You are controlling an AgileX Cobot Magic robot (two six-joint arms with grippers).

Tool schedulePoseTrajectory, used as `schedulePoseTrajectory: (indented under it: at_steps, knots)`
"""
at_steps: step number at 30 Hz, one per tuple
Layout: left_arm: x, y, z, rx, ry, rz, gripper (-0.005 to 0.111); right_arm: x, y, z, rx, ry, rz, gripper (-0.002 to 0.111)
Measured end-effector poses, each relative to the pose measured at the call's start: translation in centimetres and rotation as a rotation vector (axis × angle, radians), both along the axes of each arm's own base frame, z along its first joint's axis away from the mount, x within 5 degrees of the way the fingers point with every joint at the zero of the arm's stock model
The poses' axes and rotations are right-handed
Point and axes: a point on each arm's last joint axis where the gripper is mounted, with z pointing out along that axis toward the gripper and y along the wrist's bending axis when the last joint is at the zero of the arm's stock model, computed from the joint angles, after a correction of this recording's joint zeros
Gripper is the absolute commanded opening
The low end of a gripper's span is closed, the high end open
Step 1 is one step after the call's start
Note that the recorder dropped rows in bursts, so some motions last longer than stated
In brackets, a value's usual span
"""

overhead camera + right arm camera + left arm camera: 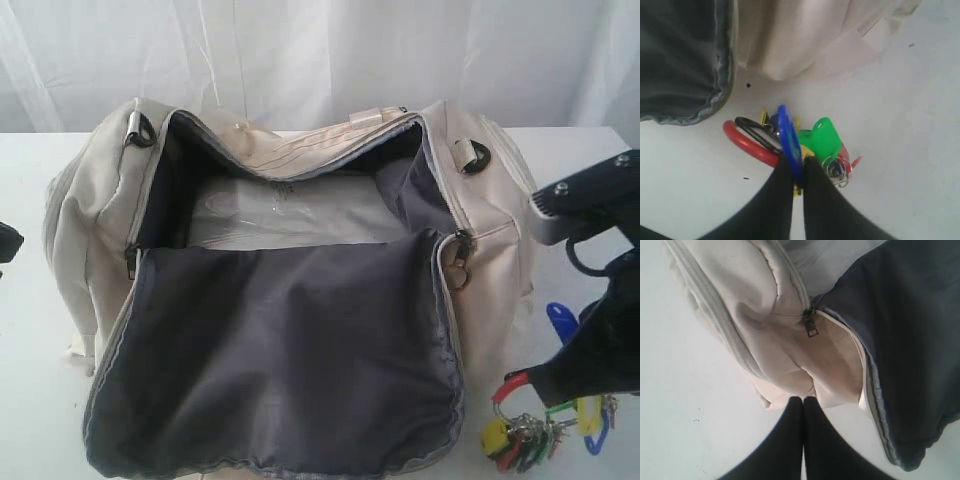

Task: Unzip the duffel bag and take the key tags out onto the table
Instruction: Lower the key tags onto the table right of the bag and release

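The cream duffel bag [480, 250] lies unzipped on the white table [30, 400], its dark grey lining [290, 350] folded out toward the front. The key tags [535, 432], a bunch of red, yellow, green and blue tags, sit low over the table by the bag's right front corner. My right gripper [797, 167] is shut on a blue tag [789, 137] of the key tags [826, 140]; in the exterior view the right gripper [540, 385] is just above the bunch. My left gripper [803, 400] is shut on the cream fabric at the bag's end [770, 330] below a zipper pull [811, 327].
A metal ring zipper pull [458, 270] hangs at the bag's right side. A strap buckle [472, 155] sits on the bag's right end. White curtains [320, 50] stand behind the table. Only a dark part of the left arm [8, 243] shows at the left edge.
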Motion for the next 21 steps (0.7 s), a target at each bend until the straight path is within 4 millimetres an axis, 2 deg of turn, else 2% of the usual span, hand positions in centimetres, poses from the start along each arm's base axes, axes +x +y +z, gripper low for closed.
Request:
schedulePoseTrajectory:
  at_steps: [11, 21]
  knots:
    - [0.0, 0.0, 0.0, -0.001, -0.002, 0.000, 0.000, 1.1, 0.7, -3.7, -0.037, 0.045, -0.004, 0.000]
    - [0.0, 0.0, 0.0, -0.001, -0.002, 0.000, 0.000, 2.2, 0.3, -4.3, -0.099, -0.013, -0.111, 0.000]
